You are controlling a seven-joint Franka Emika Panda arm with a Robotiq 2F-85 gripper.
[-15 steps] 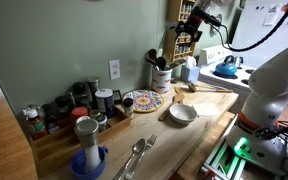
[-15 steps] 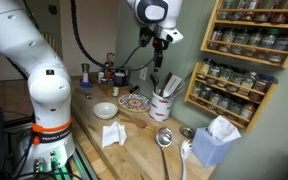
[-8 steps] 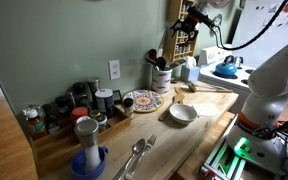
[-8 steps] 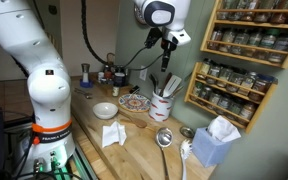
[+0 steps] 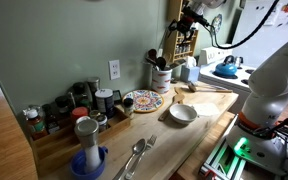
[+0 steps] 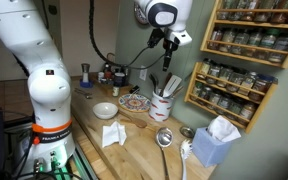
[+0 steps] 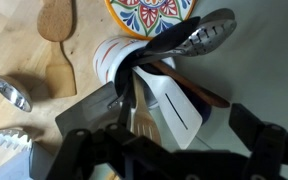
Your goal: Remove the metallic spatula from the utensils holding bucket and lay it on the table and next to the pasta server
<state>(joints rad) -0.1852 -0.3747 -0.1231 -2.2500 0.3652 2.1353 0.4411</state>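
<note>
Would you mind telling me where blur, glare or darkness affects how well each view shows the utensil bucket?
Wrist view: the bucket is close and fairly sharp, but the gripper in the foreground is a dark, out-of-focus mass. In both exterior views the bucket is small and soft, though evenly lit; a green glow flares low in an exterior view.

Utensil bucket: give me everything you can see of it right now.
The utensil bucket is a white, round, glazed-looking crock. It stands upright on the wooden counter, close to the green wall and beside the patterned plate. It is crammed: a silver slotted spoon, a white spatula, a grey metal blade and a brown wooden handle stick out, leaning outward. The open gripper hangs above it, apart from the rim.
</note>
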